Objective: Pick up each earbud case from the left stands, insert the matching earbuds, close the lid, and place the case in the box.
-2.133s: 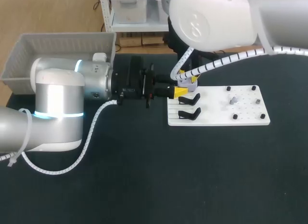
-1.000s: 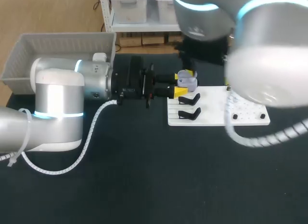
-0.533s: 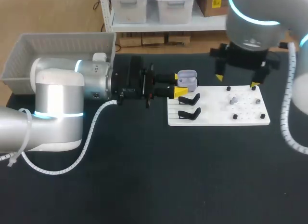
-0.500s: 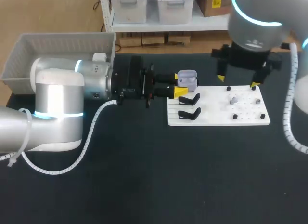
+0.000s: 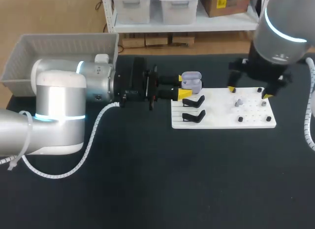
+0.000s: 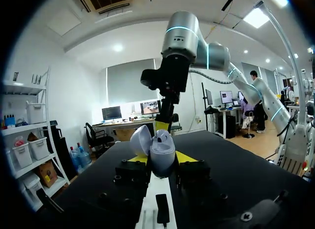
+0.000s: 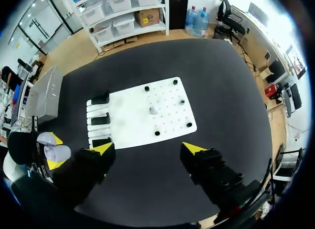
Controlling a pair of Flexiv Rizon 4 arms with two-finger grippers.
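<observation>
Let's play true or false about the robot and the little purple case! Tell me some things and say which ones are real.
1. The left pincer holds the purple case with its lid open. True.
2. The right pincer is holding something. False: it is open and empty, above the white board.
3. The purple case is inside the grey box. False: it is in the left pincer, beside the white board and away from the grey box.
4. There are black stands on the white board with no case on them. True.
</observation>
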